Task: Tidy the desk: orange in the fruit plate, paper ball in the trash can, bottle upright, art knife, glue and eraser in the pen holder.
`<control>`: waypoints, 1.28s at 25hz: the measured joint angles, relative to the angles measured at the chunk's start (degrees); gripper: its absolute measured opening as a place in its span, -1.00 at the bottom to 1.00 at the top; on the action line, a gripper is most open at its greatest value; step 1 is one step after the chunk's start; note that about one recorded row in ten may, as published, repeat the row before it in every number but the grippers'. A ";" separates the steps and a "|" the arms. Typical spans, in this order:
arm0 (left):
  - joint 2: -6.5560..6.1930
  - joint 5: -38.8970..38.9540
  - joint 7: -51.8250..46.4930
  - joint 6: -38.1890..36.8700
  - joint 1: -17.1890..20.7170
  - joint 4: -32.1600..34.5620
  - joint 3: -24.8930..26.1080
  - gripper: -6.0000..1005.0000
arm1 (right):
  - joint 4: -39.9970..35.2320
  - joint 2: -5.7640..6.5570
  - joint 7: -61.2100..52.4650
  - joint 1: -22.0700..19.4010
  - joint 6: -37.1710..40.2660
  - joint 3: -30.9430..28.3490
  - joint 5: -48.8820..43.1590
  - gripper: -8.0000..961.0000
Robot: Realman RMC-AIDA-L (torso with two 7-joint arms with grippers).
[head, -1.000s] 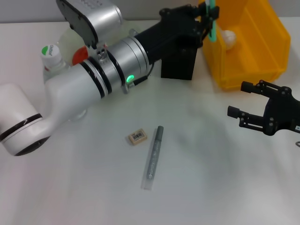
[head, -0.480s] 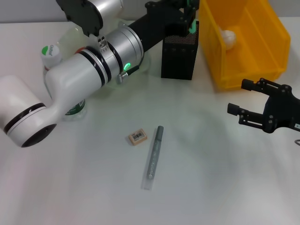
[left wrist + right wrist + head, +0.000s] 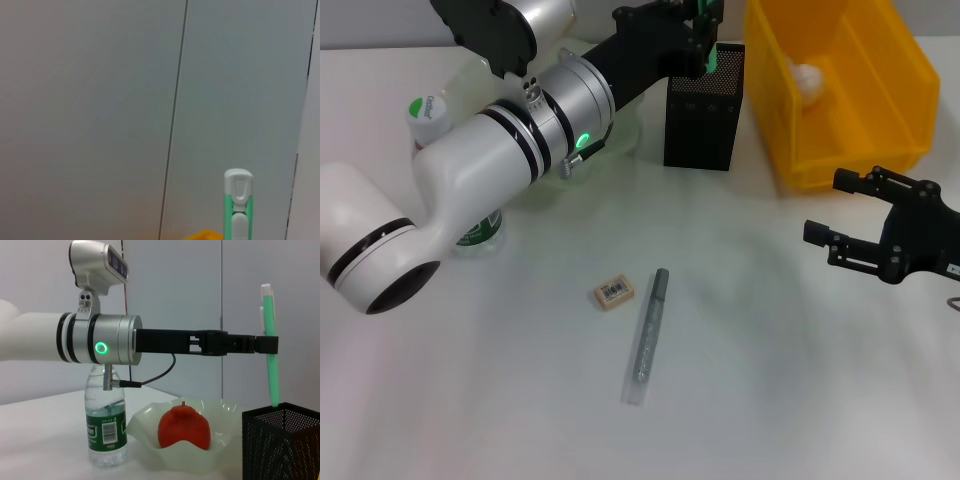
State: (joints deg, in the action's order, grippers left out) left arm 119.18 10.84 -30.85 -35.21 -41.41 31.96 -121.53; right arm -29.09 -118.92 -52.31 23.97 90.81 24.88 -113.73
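Note:
My left gripper (image 3: 704,28) is shut on the green art knife (image 3: 711,60) and holds it upright over the black mesh pen holder (image 3: 703,115). In the right wrist view the knife (image 3: 270,355) has its lower tip just inside the holder's rim (image 3: 280,412). The knife's top shows in the left wrist view (image 3: 238,205). The eraser (image 3: 613,292) and the grey glue stick (image 3: 647,335) lie on the table in front. The bottle (image 3: 427,112) stands upright. The orange (image 3: 183,426) sits in the fruit plate (image 3: 145,426). The paper ball (image 3: 807,78) lies in the yellow trash can (image 3: 900,70). My right gripper (image 3: 830,210) is open and empty at the right.
The left arm (image 3: 500,165) crosses the back left of the table, over the bottle and the plate. The yellow trash can stands right beside the pen holder. White table (image 3: 770,400) lies in front of the eraser and glue.
My left gripper has carried the art knife leftward, from over the yellow trash can's edge to over the pen holder. The right arm has not moved.

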 joint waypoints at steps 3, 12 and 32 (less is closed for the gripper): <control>0.00 0.01 0.00 0.03 -0.24 -0.49 -0.03 -0.61 | 0.00 0.00 0.01 0.16 -0.04 0.07 0.00 0.60; 0.00 0.06 0.06 0.63 -0.66 -1.47 0.10 -0.61 | 0.15 0.00 0.01 0.86 -0.12 0.08 0.00 0.60; 0.09 -0.06 0.09 3.84 -1.92 -2.70 -0.32 -0.61 | 0.32 0.00 -0.17 1.54 -1.71 0.43 -0.03 0.60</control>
State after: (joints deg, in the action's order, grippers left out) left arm 119.27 10.77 -30.76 -31.37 -43.33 29.26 -121.86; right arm -28.77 -118.91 -52.48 25.51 89.10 25.31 -113.76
